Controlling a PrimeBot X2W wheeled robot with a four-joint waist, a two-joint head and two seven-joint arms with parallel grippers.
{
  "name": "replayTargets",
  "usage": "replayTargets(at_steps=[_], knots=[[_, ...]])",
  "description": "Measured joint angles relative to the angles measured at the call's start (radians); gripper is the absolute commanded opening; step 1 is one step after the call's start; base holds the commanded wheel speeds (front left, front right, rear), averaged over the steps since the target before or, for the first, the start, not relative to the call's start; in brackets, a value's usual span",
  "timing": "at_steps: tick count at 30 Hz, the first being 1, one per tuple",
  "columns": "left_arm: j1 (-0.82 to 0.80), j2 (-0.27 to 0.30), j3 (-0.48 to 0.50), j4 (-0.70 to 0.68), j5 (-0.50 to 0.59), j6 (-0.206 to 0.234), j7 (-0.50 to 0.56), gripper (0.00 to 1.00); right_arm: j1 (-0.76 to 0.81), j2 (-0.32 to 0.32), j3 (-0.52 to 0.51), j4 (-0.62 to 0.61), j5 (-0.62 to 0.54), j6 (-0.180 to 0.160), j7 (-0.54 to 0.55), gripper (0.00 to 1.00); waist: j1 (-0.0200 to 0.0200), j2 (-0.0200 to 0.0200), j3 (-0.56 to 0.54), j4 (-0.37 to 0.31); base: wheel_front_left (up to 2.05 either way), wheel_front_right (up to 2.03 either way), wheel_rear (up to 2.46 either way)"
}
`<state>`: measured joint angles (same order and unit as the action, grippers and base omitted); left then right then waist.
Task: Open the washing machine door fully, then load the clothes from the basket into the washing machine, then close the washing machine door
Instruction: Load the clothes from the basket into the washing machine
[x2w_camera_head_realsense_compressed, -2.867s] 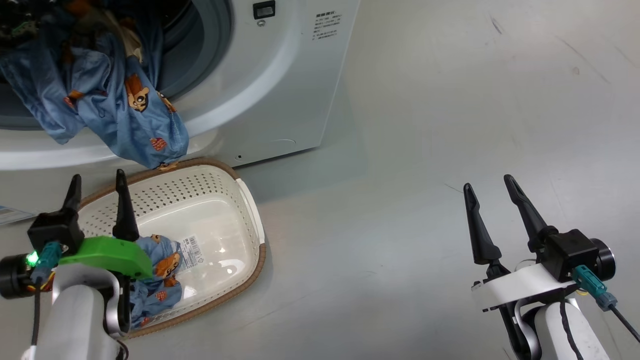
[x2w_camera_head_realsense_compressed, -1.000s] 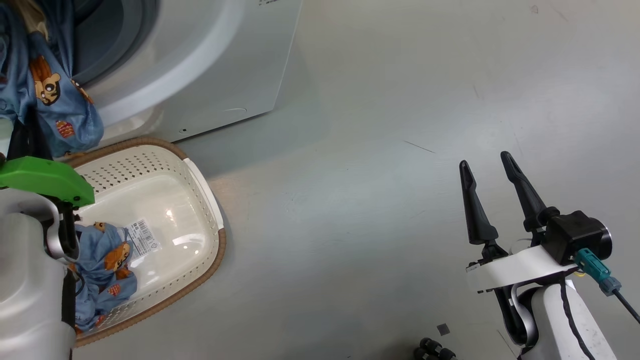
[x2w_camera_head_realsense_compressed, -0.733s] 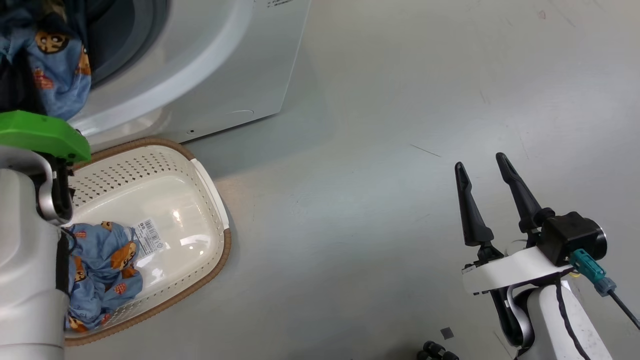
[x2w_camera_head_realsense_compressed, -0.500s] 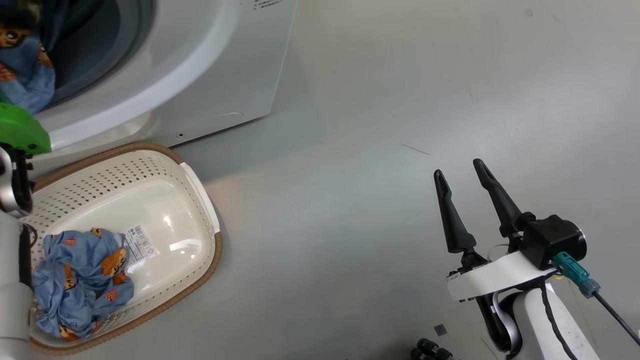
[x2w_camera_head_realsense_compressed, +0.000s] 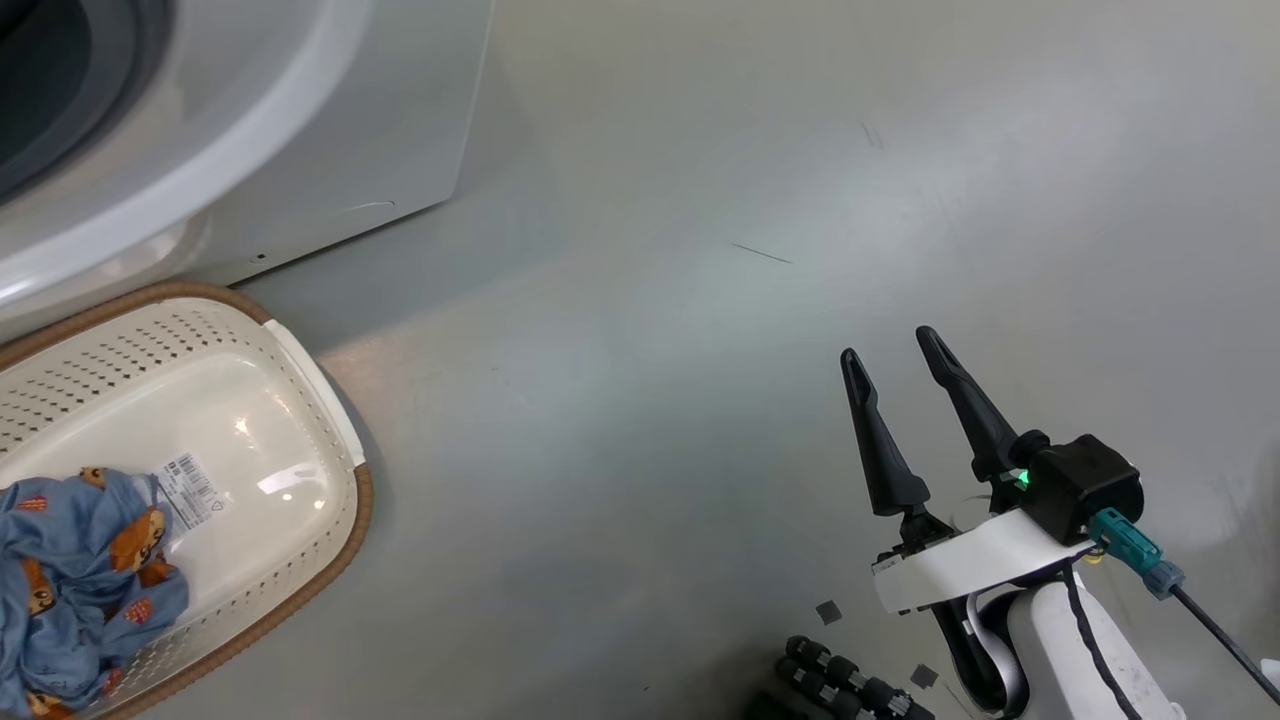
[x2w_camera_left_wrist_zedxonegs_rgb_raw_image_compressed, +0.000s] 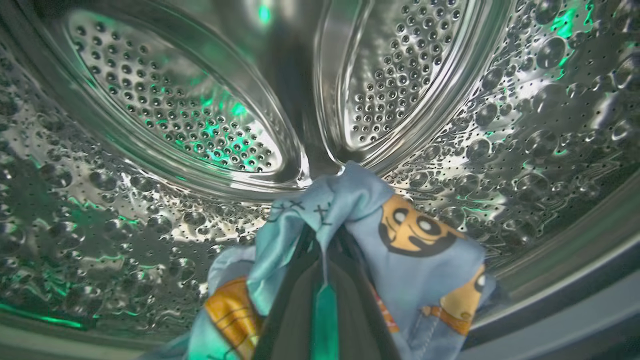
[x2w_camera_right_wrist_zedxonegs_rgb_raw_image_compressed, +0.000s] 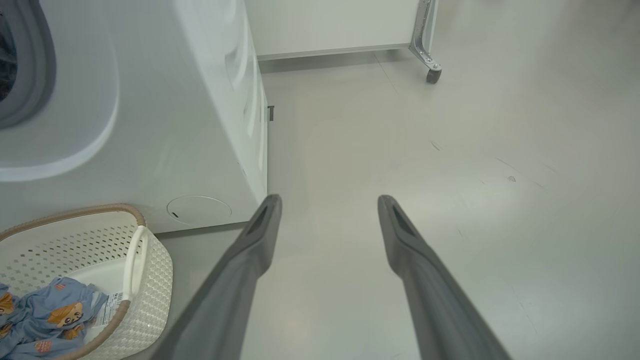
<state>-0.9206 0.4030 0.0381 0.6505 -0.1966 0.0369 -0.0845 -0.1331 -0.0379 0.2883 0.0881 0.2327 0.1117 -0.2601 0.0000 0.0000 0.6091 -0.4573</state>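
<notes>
Left gripper (x2w_camera_left_wrist_zedxonegs_rgb_raw_image_compressed: 324, 250) gone from beside the basket (x2w_camera_head_realsense_compressed: 318, 385) into the washing machine (x2w_camera_head_realsense_compressed: 300, 130), deep in its steel drum (x2w_camera_left_wrist_zedxonegs_rgb_raw_image_compressed: 175, 125), clamped on a blue bear-print garment (x2w_camera_left_wrist_zedxonegs_rgb_raw_image_compressed: 415, 260) that hides its fingertips, right gripper (x2w_camera_head_realsense_compressed: 887, 344) spread wide and empty above the floor, basket cropped at the frame edge, remaining clothes (x2w_camera_head_realsense_compressed: 80, 560) bunched inside.

White washing machine (x2w_camera_head_realsense_compressed: 300, 110), at 10 o'clock in the head view. Stands with its round mouth open, grey gasket (x2w_camera_right_wrist_zedxonegs_rgb_raw_image_compressed: 35, 65) showing. Cream perforated basket (x2w_camera_head_realsense_compressed: 120, 350), brown-rimmed, at 8 o'clock, just in front of the machine. Sits upright, barcode sticker (x2w_camera_head_realsense_compressed: 193, 490) on its inner bottom. Blue bear-printed clothes (x2w_camera_head_realsense_compressed: 70, 570), crumpled at the basket's 8 o'clock end. One more such garment (x2w_camera_left_wrist_zedxonegs_rgb_raw_image_compressed: 420, 260), bunched at 6 o'clock in the left wrist view, inside the shiny perforated steel drum (x2w_camera_left_wrist_zedxonegs_rgb_raw_image_compressed: 165, 115).
</notes>
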Motion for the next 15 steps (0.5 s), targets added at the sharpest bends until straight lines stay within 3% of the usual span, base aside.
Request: replayTargets(at_steps=[15], knots=[[-0.153, 0.033, -0.024, 0.007, 0.05, 0.0, -0.055, 0.0, -0.001, 0.003, 0.011, -0.006, 0.022, -0.018, 0.0, 1.0, 0.0001, 0.0, 0.057, -0.052, 0.0, 0.0, 0.0]])
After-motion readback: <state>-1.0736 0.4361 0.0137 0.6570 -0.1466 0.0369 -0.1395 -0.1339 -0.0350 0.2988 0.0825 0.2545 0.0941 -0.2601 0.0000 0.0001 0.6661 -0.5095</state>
